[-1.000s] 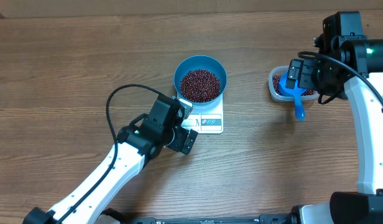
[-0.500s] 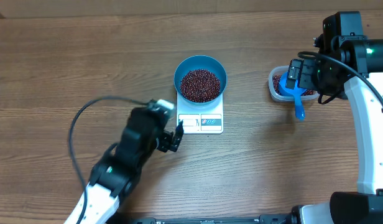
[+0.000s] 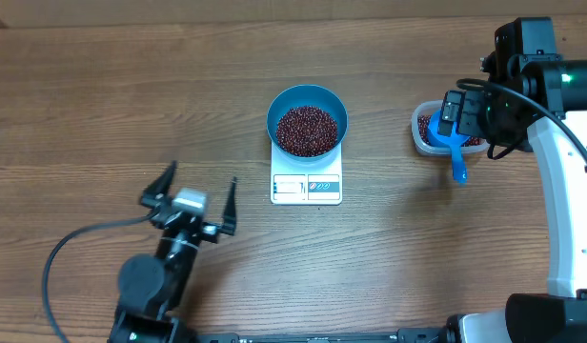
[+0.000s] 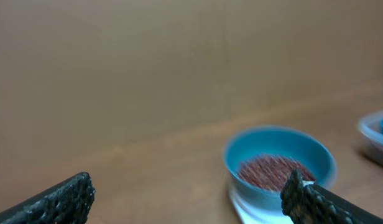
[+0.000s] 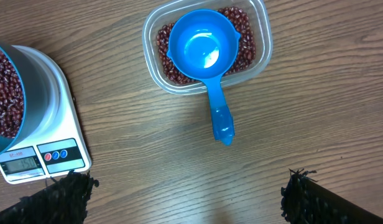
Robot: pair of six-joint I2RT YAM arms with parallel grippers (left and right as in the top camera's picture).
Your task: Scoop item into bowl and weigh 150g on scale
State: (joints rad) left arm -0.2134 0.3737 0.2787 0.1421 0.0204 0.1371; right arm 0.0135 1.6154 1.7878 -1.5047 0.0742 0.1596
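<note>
- Two grippers are in view. The left gripper [image 3: 203, 173] has its two fingers spread wide with nothing between them. It sits over bare table [image 3: 103, 95], to the left of the scale and nearer the front edge, well apart from it.
- The left wrist view is blurred. Both fingertips [image 4: 64, 198] show at the bottom corners, with the bowl beyond them.
- The right gripper [image 5: 186, 186] also has its jaws wide apart and is empty. It hangs above the scoop and tub, touching neither.
- One blue scoop [image 5: 203, 51] rests with its cup in the tub, on the beans. Its cup holds nothing, and its handle sticks out over the rim onto the table.
- One clear tub [image 5: 266, 43] stands at the right, well apart from the scale.
- One white scale [image 3: 307, 188] stands at the table's middle, its one display [image 5: 22, 163] on the front strip.
- One blue bowl [image 3: 308, 93] sits on the scale's far part, overhanging it.
- The beans [image 3: 308, 131] lie in two heaps: one fills the bottom of the bowl, and the other lies in the tub around the scoop.
</note>
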